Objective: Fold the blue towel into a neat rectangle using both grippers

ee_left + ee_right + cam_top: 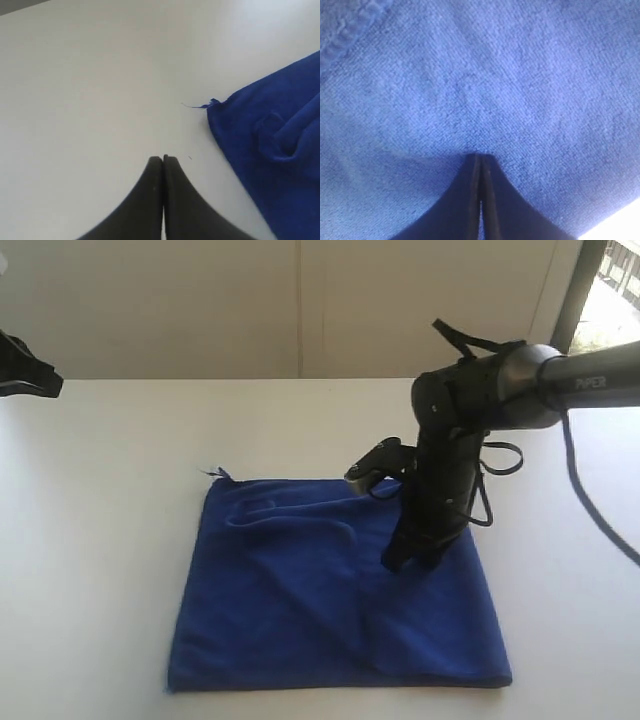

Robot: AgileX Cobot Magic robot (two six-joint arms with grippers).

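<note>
The black narrow-fingered left hand [163,159] hangs clenched, empty, over the white worktop [110,490] near a corner of the deep-blue terry towel [300,600], which lies flat mid-worktop, partly rumpled. The black right hand [405,562], clenched, presses its tips into the cloth; sliding could bunch the unanchored towel.

Wrinkled blue towel [300,610] lies flat under closed right tool [402,562].

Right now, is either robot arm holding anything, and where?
Nothing visibly held: both jaws shut, left above the white table, right tip-down against the royal-blue terry towel.
</note>
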